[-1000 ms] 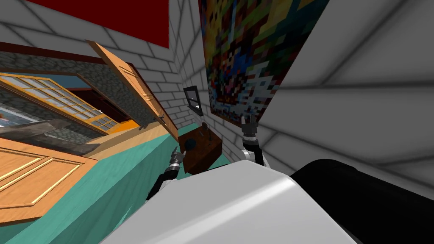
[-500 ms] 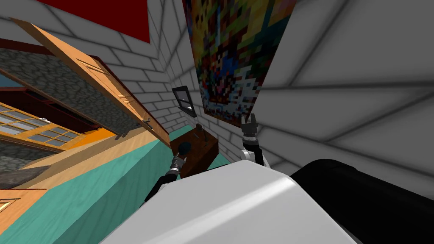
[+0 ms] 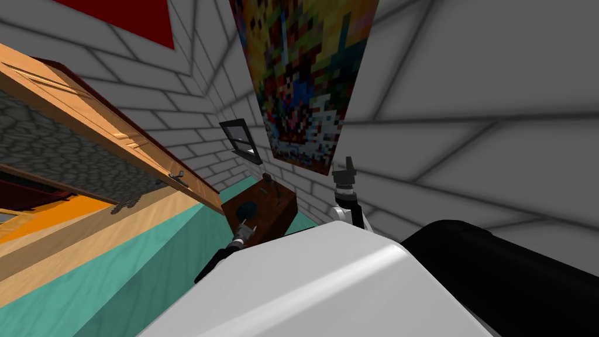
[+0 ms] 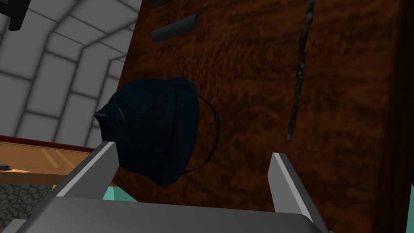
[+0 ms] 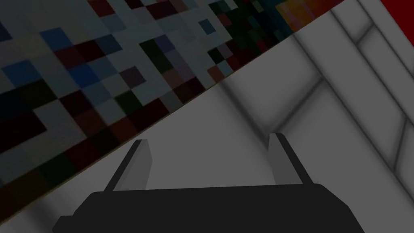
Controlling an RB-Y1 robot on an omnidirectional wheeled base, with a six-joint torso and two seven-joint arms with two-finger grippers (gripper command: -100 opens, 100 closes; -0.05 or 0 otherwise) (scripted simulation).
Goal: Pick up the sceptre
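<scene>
Left gripper (image 4: pixel 192 153) hangs wide open and empty at the brown worktop (image 4: pixel 250 101), near a dark cap (image 4: pixel 157 129); the thin sceptre (image 4: pixel 300 73) lies right of the cap; right gripper (image 5: pixel 208 138) likewise open

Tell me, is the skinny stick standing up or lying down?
Lying down. The sceptre rests flat along the brown wooden table top, beside a dark hat, apart from the open left gripper.
</scene>
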